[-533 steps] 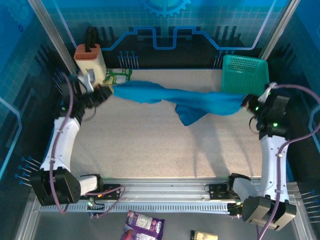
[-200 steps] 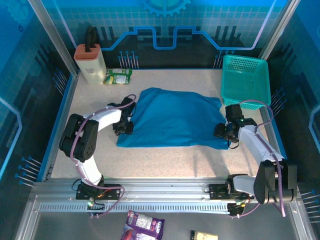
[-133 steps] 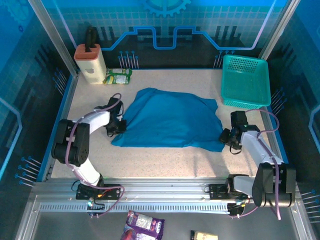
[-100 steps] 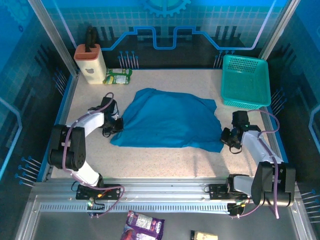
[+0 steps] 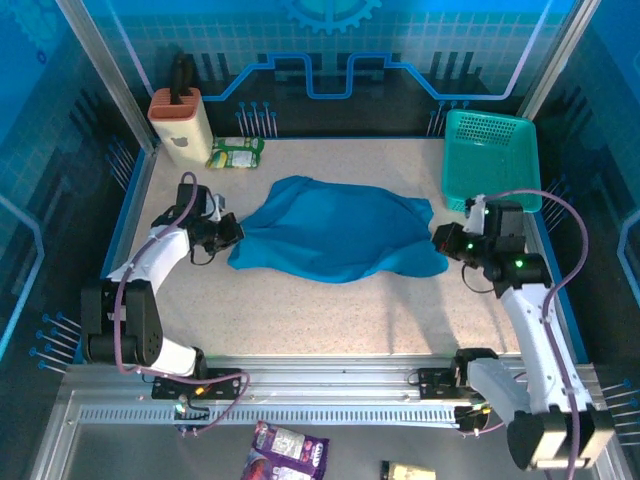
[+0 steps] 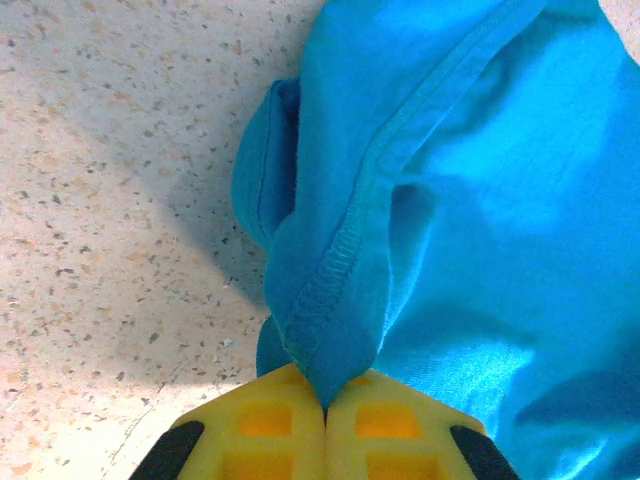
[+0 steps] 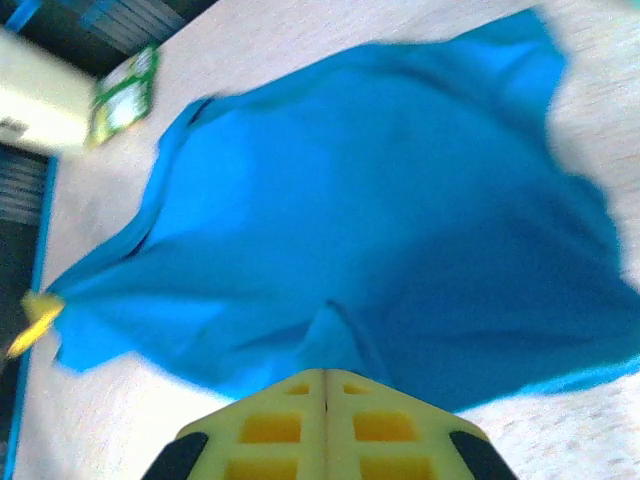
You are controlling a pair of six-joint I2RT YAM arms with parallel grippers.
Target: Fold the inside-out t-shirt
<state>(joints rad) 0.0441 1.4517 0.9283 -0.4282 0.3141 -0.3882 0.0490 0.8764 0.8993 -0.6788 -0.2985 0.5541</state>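
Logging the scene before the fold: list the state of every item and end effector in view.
t-shirt: spread loosely on the table, rumpled, not folded.
left end effector: shut on the t-shirt's hemmed left edge.
right end effector: shut on the t-shirt's right edge.
basket: upright at the far right corner, apart from the t-shirt.
green packet: lying flat beside the beige container.
beige container: upright, far left corner.

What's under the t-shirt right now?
Speckled table shows all around the t-shirt, whose side edges the left gripper and right gripper pinch shut. Beneath the cloth itself, everything is covered.
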